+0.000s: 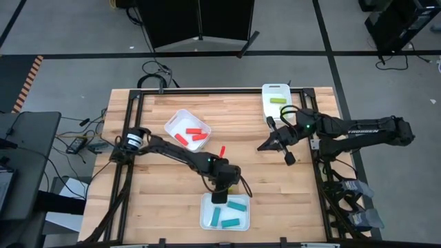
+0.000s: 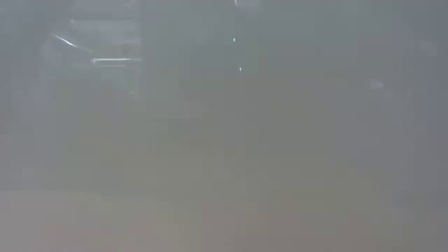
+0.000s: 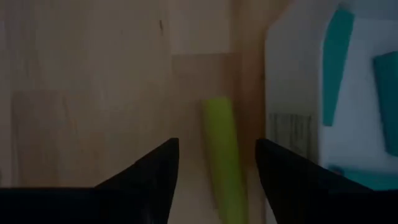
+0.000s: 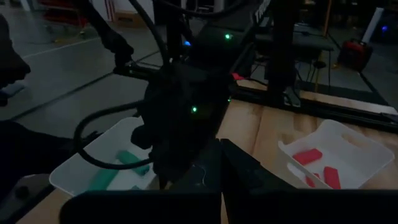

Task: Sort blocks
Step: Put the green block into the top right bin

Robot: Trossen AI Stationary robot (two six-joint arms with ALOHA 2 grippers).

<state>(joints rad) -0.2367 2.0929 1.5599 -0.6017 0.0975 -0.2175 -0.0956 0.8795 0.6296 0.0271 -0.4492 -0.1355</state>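
We get nothing from the low view: it is a grey haze with no table or arm to be made out.

Nearest the front edge of the table (image 1: 165, 207) sits a white tray (image 1: 207, 222) holding three teal blocks (image 1: 233, 222); from the left wrist they are cut off at the picture's edge, and from the right wrist only two show in the dim light. Just beyond that tray's rim the left gripper (image 1: 220, 195) points down at the wood. Its jaws stand apart, and between them lies one yellow-green block (image 3: 222, 158), oblong and blurred, flat on the table beside the tray wall; we cannot tell whether the fingers (image 3: 149, 171) touch it. From above, that block is almost wholly hidden under the gripper.

Farther in, one red-orange block (image 1: 222, 150) lies alone on the bare wood, partly masked by the left arm. Beyond it a second white tray (image 1: 172, 124) holds three red-orange blocks (image 1: 190, 135).

The right gripper (image 1: 275, 146) hangs over the table right of centre, its jaws shut with nothing between them.

At the far edge a third white tray (image 1: 267, 103) holds two yellow-green blocks (image 1: 278, 100).
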